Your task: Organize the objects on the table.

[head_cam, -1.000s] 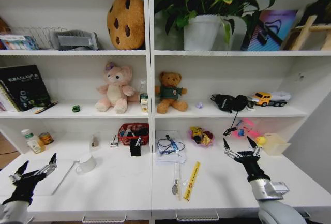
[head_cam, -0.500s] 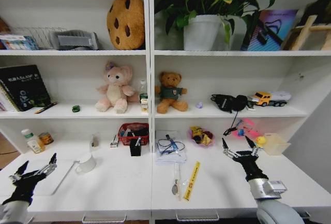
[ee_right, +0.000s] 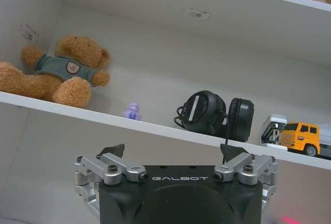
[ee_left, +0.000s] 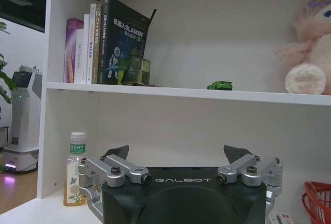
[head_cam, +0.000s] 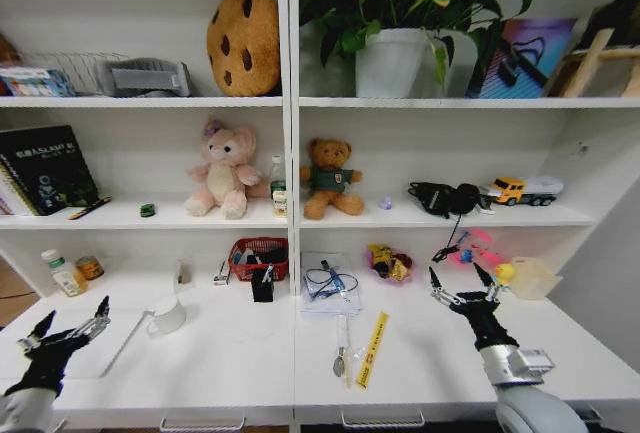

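Note:
The white table (head_cam: 230,353) carries small items under a shelving unit. A thin silver laptop (head_cam: 100,341) lies at the left end, and my left gripper (head_cam: 72,315) hovers open over its near corner. A spoon (head_cam: 340,341) and a yellow ruler (head_cam: 371,349) lie side by side at the middle front. My right gripper (head_cam: 455,275) hangs open above bare table at the right. A small green object (head_cam: 147,210) sits on the middle shelf, also seen as the green object (ee_left: 220,85) beyond the open left gripper (ee_left: 177,154). The right gripper (ee_right: 172,151) holds nothing.
On the table stand a white mug (head_cam: 167,315), a red basket (head_cam: 258,256), a notebook with a cable (head_cam: 328,283), a bowl of trinkets (head_cam: 388,263), a bottle (head_cam: 62,271) and a pale box (head_cam: 530,278). Plush toys, headphones (head_cam: 445,198) and a toy truck (head_cam: 522,190) fill the shelf.
My right gripper has edged slightly to the left. The left gripper and the things on the table have not moved.

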Available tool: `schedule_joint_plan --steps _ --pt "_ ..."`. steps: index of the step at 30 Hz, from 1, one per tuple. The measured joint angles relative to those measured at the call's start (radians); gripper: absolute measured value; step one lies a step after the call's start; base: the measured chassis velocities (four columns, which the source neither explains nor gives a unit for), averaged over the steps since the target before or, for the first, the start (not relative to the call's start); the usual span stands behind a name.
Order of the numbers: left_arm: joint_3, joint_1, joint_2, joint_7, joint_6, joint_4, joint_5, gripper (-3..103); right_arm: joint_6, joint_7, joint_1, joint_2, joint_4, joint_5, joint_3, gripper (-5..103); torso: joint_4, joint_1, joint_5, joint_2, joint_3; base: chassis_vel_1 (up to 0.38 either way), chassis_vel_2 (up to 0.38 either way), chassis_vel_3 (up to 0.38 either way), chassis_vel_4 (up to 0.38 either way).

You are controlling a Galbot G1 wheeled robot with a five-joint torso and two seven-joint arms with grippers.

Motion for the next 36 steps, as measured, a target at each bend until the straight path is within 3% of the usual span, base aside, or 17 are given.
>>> schedule_joint_plan --steps 36 --pt "0.000 0.000 0.000 0.000 0.000 0.000 0.000 100 0.000 0.000 0.000 0.000 -0.001 0.000 0.000 100 -0.0001 0.000 -0.0002 0.000 0.000 0.076 0.076 -0.084 -0.075"
